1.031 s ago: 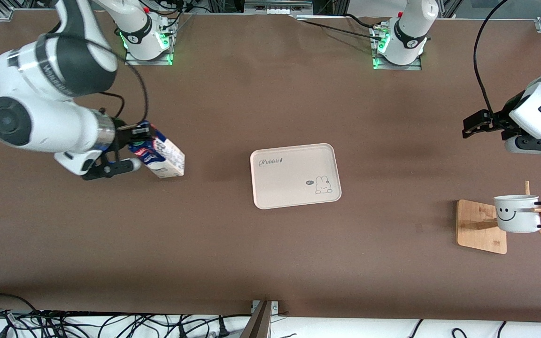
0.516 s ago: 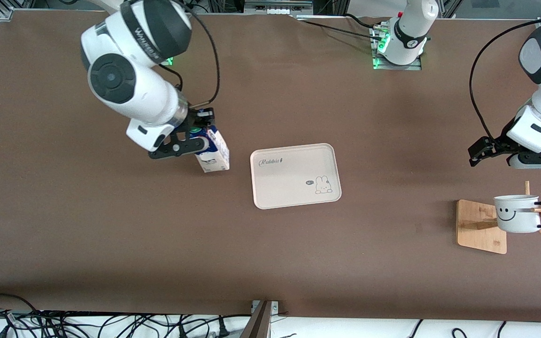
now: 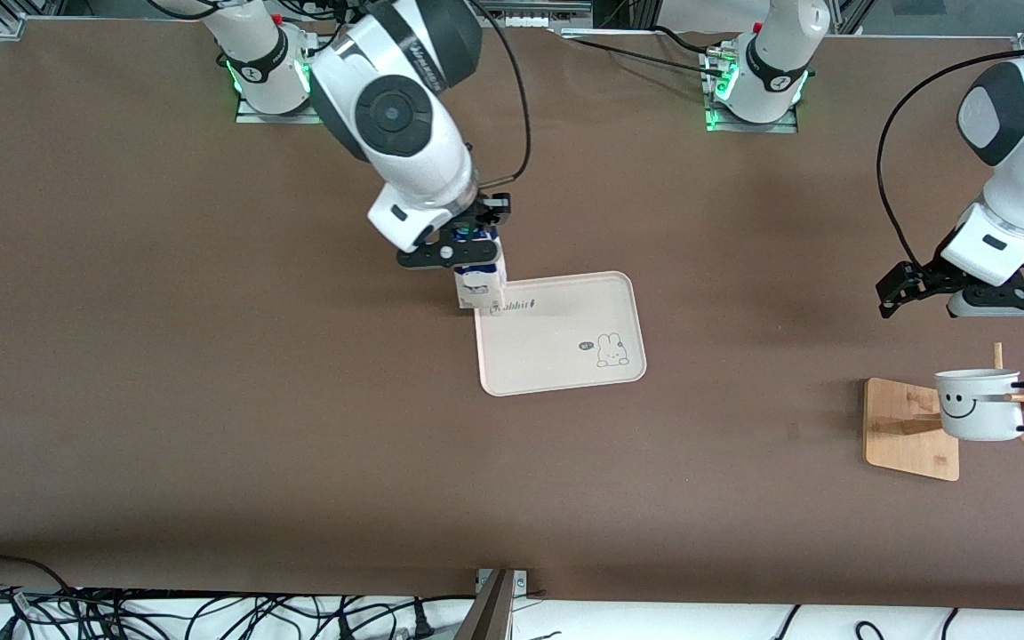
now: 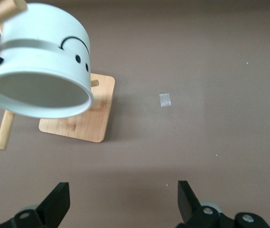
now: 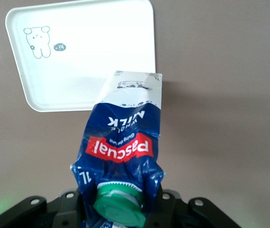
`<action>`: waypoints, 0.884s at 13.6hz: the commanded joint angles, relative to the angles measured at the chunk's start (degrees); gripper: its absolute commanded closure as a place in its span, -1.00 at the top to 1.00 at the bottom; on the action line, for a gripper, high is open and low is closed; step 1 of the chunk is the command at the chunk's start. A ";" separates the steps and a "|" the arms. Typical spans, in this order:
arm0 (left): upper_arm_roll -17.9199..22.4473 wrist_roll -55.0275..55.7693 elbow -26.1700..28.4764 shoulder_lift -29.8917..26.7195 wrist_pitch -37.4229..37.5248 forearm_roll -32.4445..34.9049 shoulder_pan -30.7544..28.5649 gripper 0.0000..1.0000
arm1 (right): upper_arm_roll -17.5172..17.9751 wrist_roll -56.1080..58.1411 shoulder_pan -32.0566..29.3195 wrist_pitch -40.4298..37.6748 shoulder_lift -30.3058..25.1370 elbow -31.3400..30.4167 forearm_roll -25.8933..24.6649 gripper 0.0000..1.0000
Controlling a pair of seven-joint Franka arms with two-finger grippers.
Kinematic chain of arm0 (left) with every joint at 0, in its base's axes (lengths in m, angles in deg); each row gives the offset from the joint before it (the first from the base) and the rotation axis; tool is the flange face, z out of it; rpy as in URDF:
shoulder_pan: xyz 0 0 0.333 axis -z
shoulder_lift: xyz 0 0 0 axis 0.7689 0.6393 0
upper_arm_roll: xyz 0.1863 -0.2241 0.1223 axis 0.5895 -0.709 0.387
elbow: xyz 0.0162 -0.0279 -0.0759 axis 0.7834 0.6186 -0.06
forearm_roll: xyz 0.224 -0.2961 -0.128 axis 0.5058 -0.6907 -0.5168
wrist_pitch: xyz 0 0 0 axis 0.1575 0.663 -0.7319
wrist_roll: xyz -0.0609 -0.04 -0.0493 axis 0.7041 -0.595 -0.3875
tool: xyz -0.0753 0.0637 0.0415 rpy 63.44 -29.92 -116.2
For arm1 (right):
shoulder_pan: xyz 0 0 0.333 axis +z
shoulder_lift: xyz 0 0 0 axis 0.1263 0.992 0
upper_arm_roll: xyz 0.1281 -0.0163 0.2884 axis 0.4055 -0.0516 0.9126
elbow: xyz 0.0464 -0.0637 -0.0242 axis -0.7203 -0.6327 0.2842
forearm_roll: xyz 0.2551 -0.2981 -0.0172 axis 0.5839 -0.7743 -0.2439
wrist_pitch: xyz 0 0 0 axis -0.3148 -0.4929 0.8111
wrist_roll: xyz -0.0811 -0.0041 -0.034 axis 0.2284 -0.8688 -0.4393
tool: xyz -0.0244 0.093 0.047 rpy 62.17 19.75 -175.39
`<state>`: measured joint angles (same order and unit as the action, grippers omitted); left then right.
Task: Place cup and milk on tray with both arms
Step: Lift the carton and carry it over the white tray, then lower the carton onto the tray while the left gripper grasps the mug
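The milk (image 3: 480, 283) is clamped by its crushed blue gable top in the jaws of the right gripper (image 3: 463, 252). It hangs below them, with its lower white end over the corner of the tray (image 3: 556, 356) that lies toward the right arm's end of the desk (image 3: 210, 427). Its long axis runs close to vertical, green cap (image 5: 118, 203) up at the jaws and base pointing down toward the tray edge. In the right wrist view the carton slants slightly toward the tray.

Change noted: a second ago the carton was well apart from the tray, toward the right arm's end and strongly tilted; half a second ago it was nearer and more upright; now it has reached the tray's edge. Judgement: transport is nearly complete, and a short further carry inward and a lowering remain before release.

The cup (image 3: 979, 404) hangs on the bamboo stand (image 3: 908, 431), mouth sideways, black handle pointing toward the left arm's end. The left gripper (image 3: 965, 286) hovers over bare desk near the stand, jaws spread wide and holding nothing. It has dropped closer to the cup, which is not yet grasped.
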<state>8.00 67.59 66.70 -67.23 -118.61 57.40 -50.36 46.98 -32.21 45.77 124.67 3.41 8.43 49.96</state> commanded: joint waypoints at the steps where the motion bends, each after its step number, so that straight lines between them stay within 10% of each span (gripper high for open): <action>1: 0.56 -0.91 1.39 -1.24 -4.24 4.07 0.36 1.00 | 0.50 1.19 -0.10 -1.66 4.97 5.15 0.83 0.00; 12: 2.23 -0.12 2.18 4.91 -23.69 6.65 0.36 1.00 | 0.77 6.47 -1.60 -8.34 11.75 14.12 6.99 -0.03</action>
<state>9.55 67.42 68.29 -63.06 -139.56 62.57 -50.35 47.13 -26.75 44.96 119.14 12.45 18.10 55.34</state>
